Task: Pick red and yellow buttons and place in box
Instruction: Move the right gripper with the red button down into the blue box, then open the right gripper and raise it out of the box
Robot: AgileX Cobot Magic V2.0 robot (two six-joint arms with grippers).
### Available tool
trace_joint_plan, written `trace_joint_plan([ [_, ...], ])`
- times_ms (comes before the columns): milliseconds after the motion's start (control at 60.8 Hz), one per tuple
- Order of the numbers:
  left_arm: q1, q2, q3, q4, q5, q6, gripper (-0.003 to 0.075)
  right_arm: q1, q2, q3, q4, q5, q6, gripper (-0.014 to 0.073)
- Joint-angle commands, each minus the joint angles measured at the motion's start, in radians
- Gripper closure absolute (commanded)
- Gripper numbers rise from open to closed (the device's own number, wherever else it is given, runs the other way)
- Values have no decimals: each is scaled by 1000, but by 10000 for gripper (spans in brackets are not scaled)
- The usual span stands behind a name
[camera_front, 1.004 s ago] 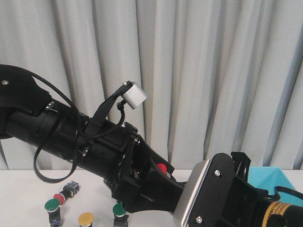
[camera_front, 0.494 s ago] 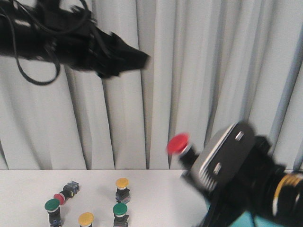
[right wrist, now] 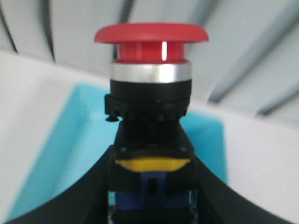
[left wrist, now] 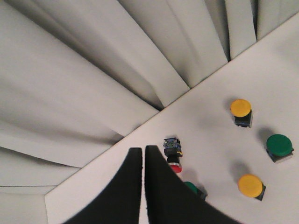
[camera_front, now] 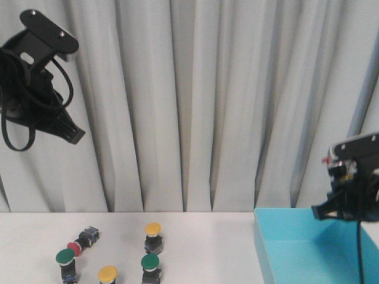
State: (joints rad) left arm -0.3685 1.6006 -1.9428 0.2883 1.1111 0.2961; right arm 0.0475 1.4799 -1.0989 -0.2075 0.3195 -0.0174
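Right jaws clamped on domed red-capped push button (right wrist: 150, 84), poised above large turquoise plastic box (camera_front: 308, 248). Left jaws closed, empty, high over white counter (camera_front: 195, 248). Risk: early release near box rim, button bouncing out.

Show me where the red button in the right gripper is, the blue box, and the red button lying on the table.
Held red button (right wrist: 151, 33): right wrist view, on its red cap.
Blue box (camera_front: 267, 248): front view, on its left wall.
Lying red button (left wrist: 175, 168): left wrist view, on its red cap.
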Motion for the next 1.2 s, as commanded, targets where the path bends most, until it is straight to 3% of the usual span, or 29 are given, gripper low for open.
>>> trace_joint_plan([
  [0,-2,-38,3,26,-56,-15,727,-27,80,-33,52,-56,17,595],
  [280,-2,-38,42,22,-58,-22,727,-27,369,-34,133,-59,1,595],
  [576,-2,-38,42,18,-73,-45,727,-26,487,-52,181,20,-15,570],
  [691,-2,-38,42,18,-73,-94,725,-26,522,-119,234,133,-65,480],
  [971,-2,-38,42,19,-86,-100,720,-26,534,-260,355,286,-158,77],
  [1053,-2,-38,42,23,-95,-100,720,-26,509,-292,367,315,-155,33],
  [1184,-2,-38,42,23,-125,-126,715,-26,424,-332,368,338,-157,31],
])
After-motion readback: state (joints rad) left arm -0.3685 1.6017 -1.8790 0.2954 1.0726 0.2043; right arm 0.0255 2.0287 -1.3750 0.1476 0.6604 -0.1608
